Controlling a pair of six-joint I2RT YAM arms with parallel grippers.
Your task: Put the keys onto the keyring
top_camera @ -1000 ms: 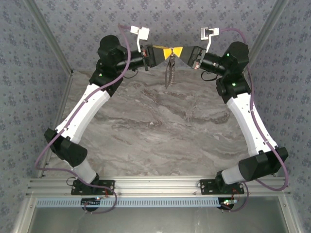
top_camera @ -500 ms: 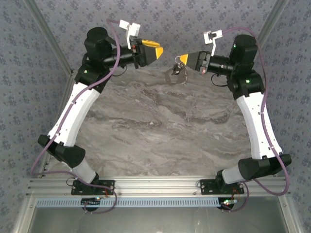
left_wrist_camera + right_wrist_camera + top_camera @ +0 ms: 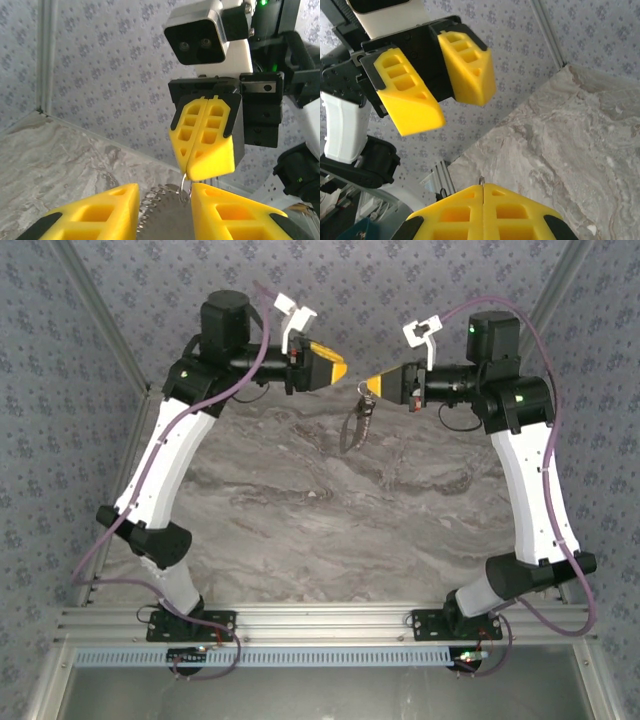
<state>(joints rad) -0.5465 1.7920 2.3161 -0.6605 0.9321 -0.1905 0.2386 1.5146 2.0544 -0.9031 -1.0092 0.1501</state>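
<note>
Steadiness before speed, from the big parts down. Hold both arms high above the desk (image 3: pixel 300 510), well clear of the marble, with no sagging. Lock the right claw (image 3: pixel 372 384) level, yellow fingers pressed together and pinching the top of the keyring (image 3: pixel 354 425); no loosening and no twisting, to stop any swing. Ease the left claw (image 3: pixel 340 368) in from just across the right claw, tips nearly facing, fingers spread and holding nothing. Judge the approach from the left wrist view: line up the gap of the spread fingers with the hanging metal just under the right claw's tips, then close only once centred. Steady the lower part of the loop rather than the pinched wire at the top. Avoid knocking yellow tip against yellow tip: close quarters, little room.

Keyring: hanging straight down below the right claw, off the desk, just beside and under the left claw's tips. Thin, grey, metallic, chain-like along one edge in the left wrist view, with a fine wire eye at the top vanishing into the right claw's seam. Darker toward the upper end. As for the key: too small to tell apart from the loop.
</note>
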